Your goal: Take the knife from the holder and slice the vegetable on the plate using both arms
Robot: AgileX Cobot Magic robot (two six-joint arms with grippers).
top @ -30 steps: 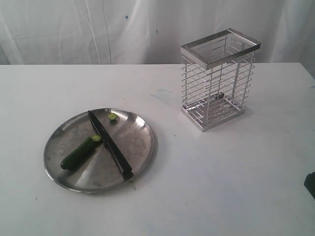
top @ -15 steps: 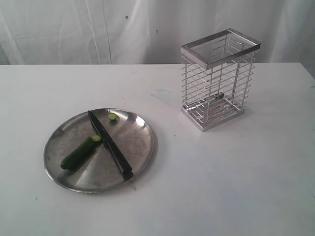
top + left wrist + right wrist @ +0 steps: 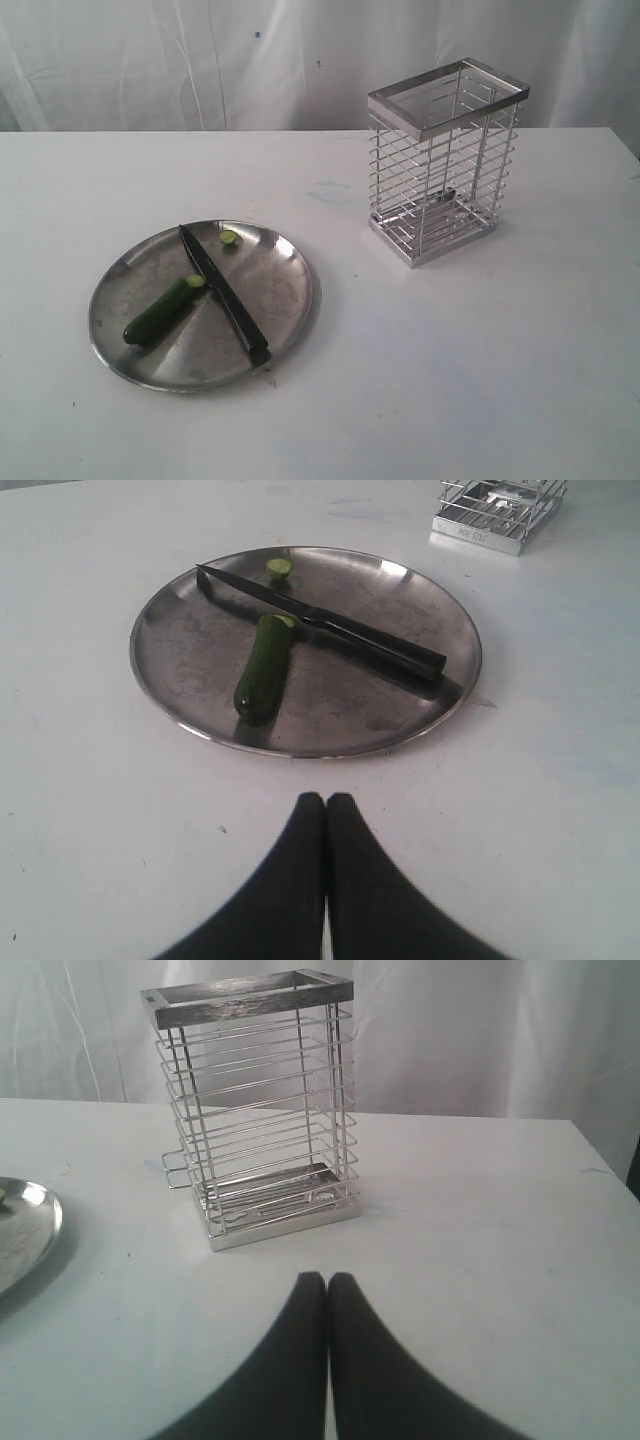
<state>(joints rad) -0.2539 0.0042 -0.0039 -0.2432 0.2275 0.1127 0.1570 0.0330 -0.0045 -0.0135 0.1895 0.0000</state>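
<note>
The knife [image 3: 222, 293] lies across the steel plate [image 3: 285, 290], its tip towards the back and its black handle at the plate's near rim. The dark green vegetable [image 3: 160, 311] rests beside the blade, cut end against it. A small cut end piece [image 3: 229, 237] sits near the far rim. The wire holder [image 3: 440, 160] stands empty at the back right. No arm shows in the exterior view. My left gripper [image 3: 326, 800] is shut and empty, short of the plate [image 3: 200, 660], facing the knife [image 3: 340, 630] and vegetable [image 3: 262, 665]. My right gripper [image 3: 326, 1280] is shut and empty, facing the holder [image 3: 255, 1110].
Everything stands on a white table [image 3: 480, 380]. A white curtain [image 3: 250, 60] hangs behind it. In the right wrist view the plate's rim [image 3: 45, 1225] shows off to one side of the holder.
A dark part of the right arm at the exterior view's right edge one second ago has left the view. Knife, vegetable, plate and holder have not moved.
</note>
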